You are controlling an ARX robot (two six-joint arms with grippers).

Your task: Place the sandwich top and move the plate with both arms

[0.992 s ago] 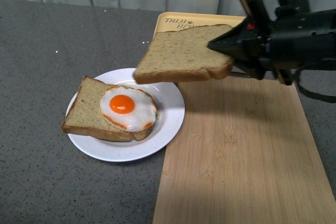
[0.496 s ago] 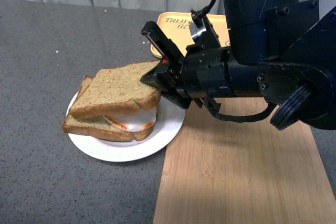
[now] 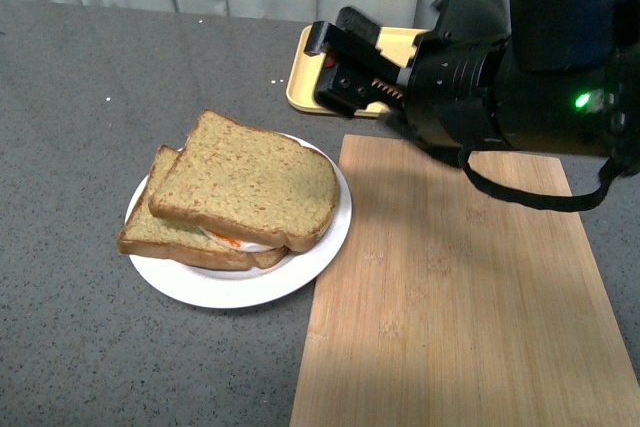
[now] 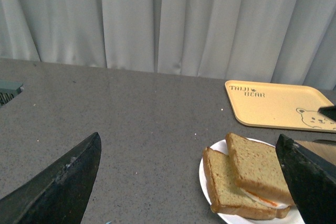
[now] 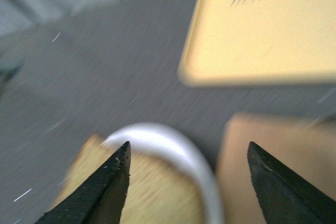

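my right fingers and left fingers gape empty. the plate ahead looks stiff, slick, its sandwich top loose; i'd pinch opposite rims

White plate glossy and smooth; top slice porous, speckled, matt. Grey worktop matt, finely speckled. Pale board of smooth, fine-grained wood; yellow tray looks matt plastic.

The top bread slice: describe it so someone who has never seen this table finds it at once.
Left of the wooden board on the grey counter sits a white plate. On it, the top bread slice is the upper, skewed one with a rounded end; the slice beneath is squarer and carries the egg.
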